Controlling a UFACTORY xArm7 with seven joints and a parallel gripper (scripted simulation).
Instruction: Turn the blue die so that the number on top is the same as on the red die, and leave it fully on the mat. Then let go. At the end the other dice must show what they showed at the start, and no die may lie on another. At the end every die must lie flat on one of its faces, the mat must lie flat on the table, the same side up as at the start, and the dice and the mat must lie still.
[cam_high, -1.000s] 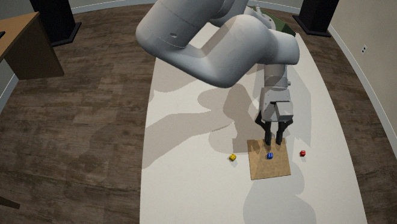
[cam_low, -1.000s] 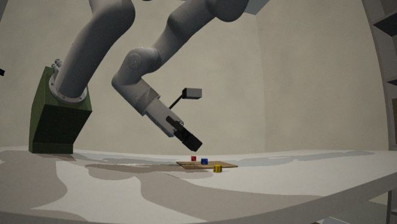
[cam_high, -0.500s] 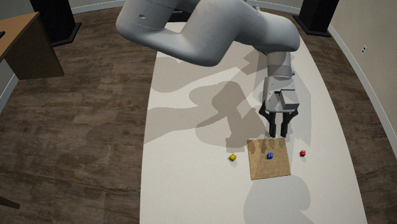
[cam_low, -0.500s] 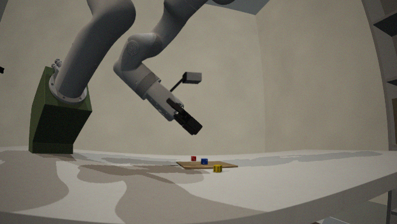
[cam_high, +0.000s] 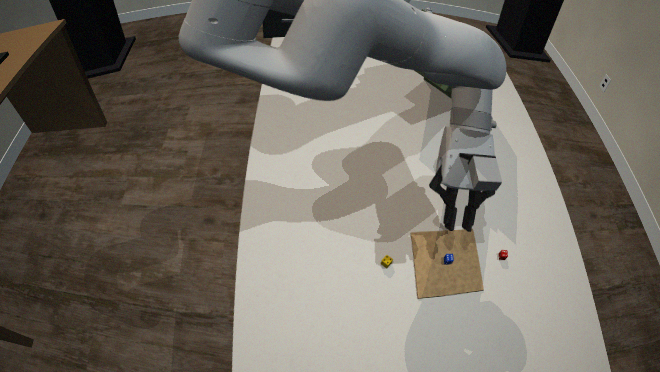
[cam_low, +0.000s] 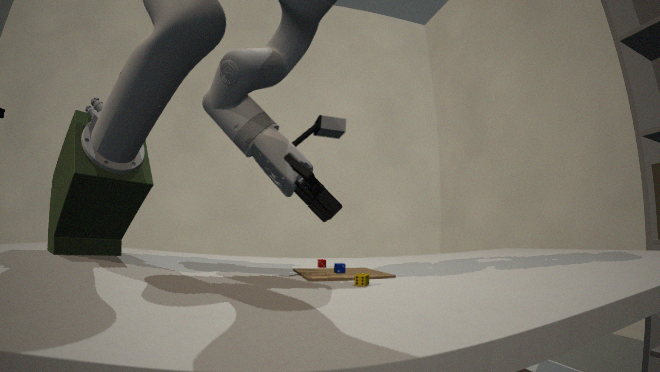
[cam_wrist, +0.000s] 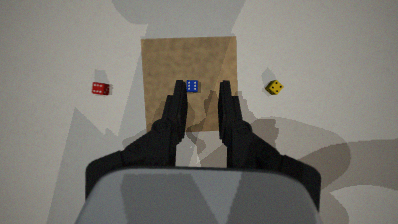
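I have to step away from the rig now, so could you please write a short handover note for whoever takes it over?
Gripper: partly open, holding nothing, raised well above the table and tilted down toward the mat.
Blue die: flat on the mat, fully inside its edges, six pips on top.
Red die: on the table beside the mat, also six on top as far as the wrist view shows.
Yellow die: on the table on the mat's other side, apart from the others.
Done: blue appears to match red, and it is released.
Left: confirm the red die's face and that everything lies still.
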